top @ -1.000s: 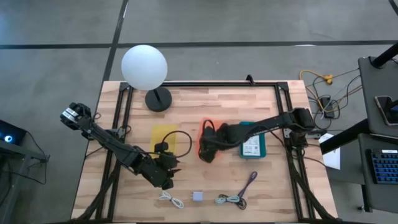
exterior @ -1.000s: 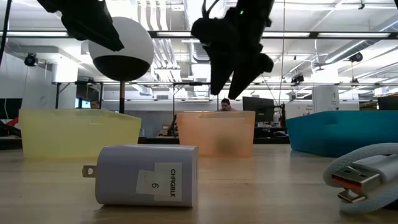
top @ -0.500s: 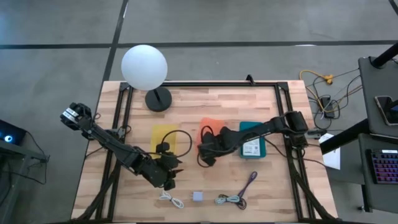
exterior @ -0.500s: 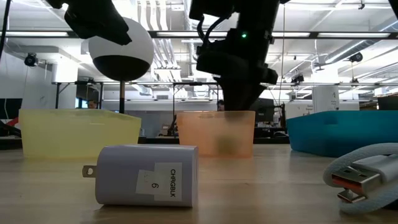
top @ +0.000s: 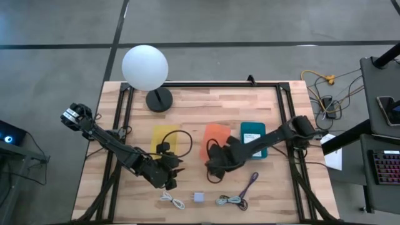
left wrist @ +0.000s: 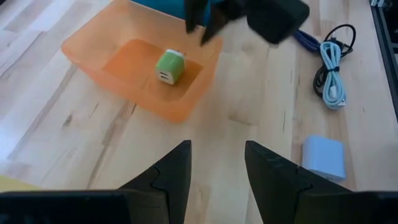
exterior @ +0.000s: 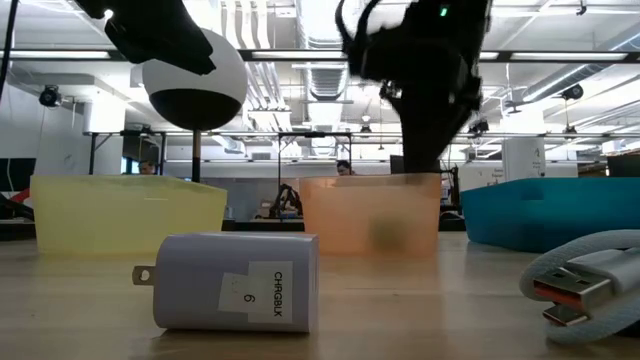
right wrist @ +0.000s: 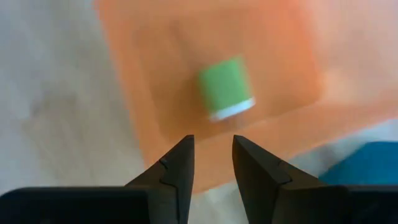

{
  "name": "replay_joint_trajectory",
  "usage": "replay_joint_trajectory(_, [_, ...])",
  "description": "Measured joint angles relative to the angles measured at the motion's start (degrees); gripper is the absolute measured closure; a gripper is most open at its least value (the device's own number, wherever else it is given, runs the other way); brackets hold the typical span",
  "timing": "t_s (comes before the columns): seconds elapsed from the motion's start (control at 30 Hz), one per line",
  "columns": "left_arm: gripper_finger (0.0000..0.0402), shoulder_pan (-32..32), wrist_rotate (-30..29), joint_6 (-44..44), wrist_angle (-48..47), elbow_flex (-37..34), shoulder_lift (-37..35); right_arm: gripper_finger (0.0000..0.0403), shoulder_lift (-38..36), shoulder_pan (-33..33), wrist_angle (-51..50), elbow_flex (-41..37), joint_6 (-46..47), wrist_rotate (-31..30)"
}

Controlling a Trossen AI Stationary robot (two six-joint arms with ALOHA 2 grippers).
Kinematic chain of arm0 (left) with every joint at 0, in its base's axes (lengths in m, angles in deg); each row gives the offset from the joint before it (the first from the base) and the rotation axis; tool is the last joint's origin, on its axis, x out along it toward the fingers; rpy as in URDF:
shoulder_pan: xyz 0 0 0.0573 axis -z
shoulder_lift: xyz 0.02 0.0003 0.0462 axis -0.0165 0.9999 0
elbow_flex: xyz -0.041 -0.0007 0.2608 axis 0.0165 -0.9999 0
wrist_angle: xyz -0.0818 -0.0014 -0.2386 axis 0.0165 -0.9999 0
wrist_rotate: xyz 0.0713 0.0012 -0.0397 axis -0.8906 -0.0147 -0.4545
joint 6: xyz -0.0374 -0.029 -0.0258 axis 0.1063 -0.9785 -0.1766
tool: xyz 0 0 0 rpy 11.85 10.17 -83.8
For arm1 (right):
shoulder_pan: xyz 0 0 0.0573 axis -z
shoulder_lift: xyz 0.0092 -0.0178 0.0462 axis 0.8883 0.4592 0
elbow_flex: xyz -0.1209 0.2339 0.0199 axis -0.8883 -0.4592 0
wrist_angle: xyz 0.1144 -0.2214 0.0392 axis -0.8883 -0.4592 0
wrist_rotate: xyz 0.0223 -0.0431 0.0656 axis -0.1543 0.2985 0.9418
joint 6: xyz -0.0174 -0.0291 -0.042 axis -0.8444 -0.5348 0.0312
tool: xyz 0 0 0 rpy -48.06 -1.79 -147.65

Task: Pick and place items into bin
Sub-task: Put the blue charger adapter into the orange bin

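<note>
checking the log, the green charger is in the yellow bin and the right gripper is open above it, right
Not quite. The green charger lies in the orange bin, not the yellow one, as the left wrist view shows. The right gripper is above it, but mostly closed, not open.

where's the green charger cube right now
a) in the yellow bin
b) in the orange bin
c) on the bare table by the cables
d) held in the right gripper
b: the green charger cube lies on the floor of the orange bin, and the right gripper hangs above it with its fingers mostly closed.
</note>
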Motion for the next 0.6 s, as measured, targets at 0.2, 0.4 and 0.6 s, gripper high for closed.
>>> replay_joint_trajectory(0.2, [0.0267, 0.00, 1.87, 0.14, -0.03, 0.00, 0.02, 0.0307, -6.19, -5.62, 5.28, 0.12, 0.31, -10.59])
replay_joint_trajectory(0.4, [0.0267, 0.07, 6.49, 1.64, -0.10, -1.11, 0.03, 0.0296, -4.19, -12.66, 25.62, 0.24, -19.63, 2.11])
replay_joint_trajectory(0.6, [0.0267, 0.04, 7.97, -1.96, -0.07, -3.03, 0.02, 0.0208, 1.00, -13.15, 27.41, 2.56, -18.90, 2.29])
